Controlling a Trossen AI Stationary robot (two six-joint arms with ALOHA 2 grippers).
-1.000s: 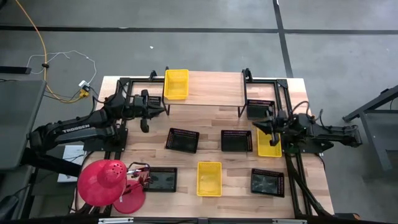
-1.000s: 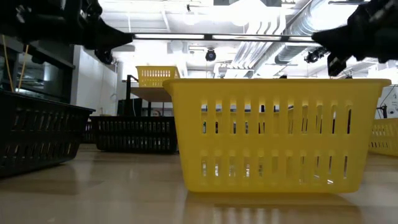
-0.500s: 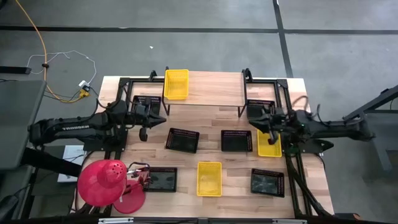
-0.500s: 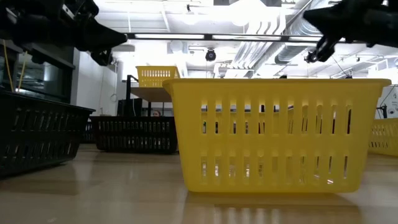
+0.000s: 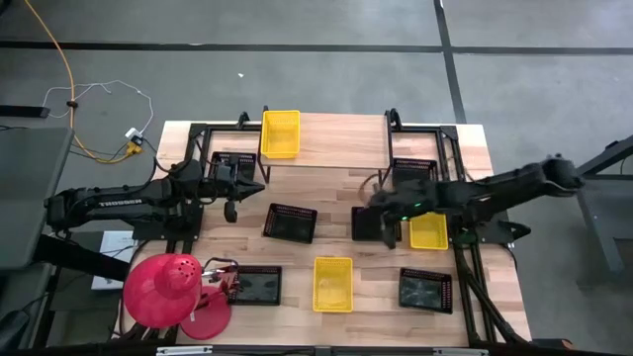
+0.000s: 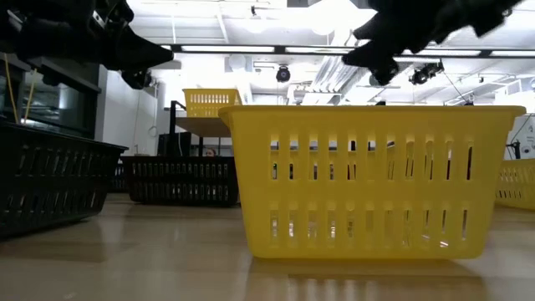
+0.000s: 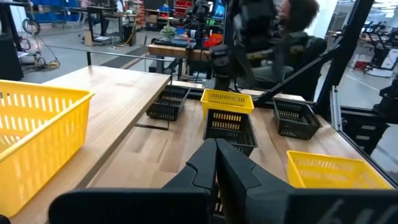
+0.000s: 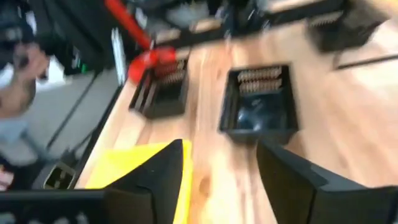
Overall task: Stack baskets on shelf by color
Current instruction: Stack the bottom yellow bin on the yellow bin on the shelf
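While the left pincer point(image 5: 259, 185) hangs closed and empty near the desk's point(image 5: 336, 247) left edge, a yellow basket point(image 5: 280, 133) sits on the shelf's point(image 5: 341, 140) left end; the right pincer point(image 5: 376, 210), fingers parted and empty, hovers over a black basket point(image 5: 370, 225) mid-desk.

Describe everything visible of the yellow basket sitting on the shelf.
The yellow basket is a small, shallow, rectangular bin that looks like plastic, with slotted sides and an open top, empty as far as shows. It stands upright at the left end of the shelf, a light wood board on thin black legs. Nothing is stacked in it and no gripper touches it.
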